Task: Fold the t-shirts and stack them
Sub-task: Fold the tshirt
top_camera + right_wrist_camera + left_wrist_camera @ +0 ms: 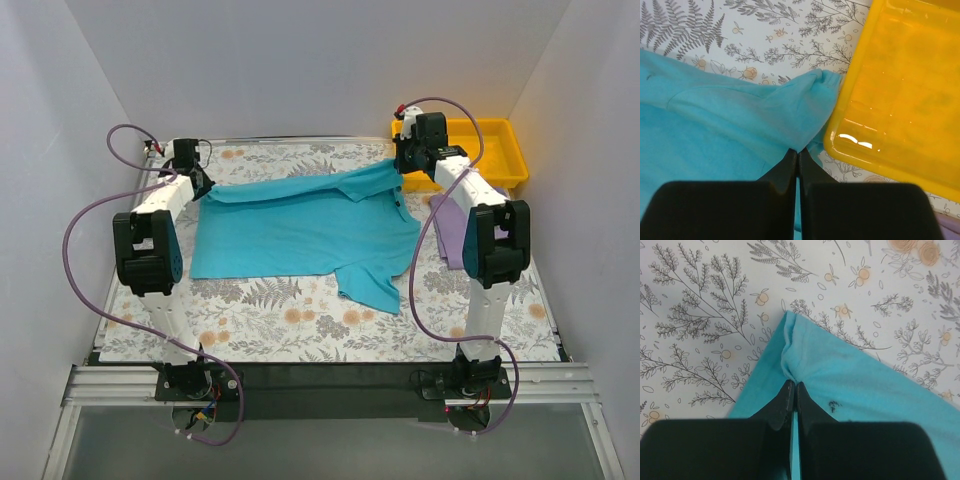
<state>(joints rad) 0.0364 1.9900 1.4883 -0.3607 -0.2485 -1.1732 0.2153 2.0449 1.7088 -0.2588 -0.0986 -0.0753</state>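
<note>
Teal soft cloth t-shirt [300, 235] lying spread out, 0 folds done, nothing stacked
Left fingers [786, 401] and right fingers [788, 165] each pinch a far corner over the floral surface [280, 325]; wrist views show those pinches, the top view shows the pale lavender cloth t-shirt [448, 235] folded flat beside the right arm.

Yellow tray [516, 152], teal t-shirt [300, 230], lavender t-shirt [452, 236], fern-print tablecloth [300, 322]
</note>
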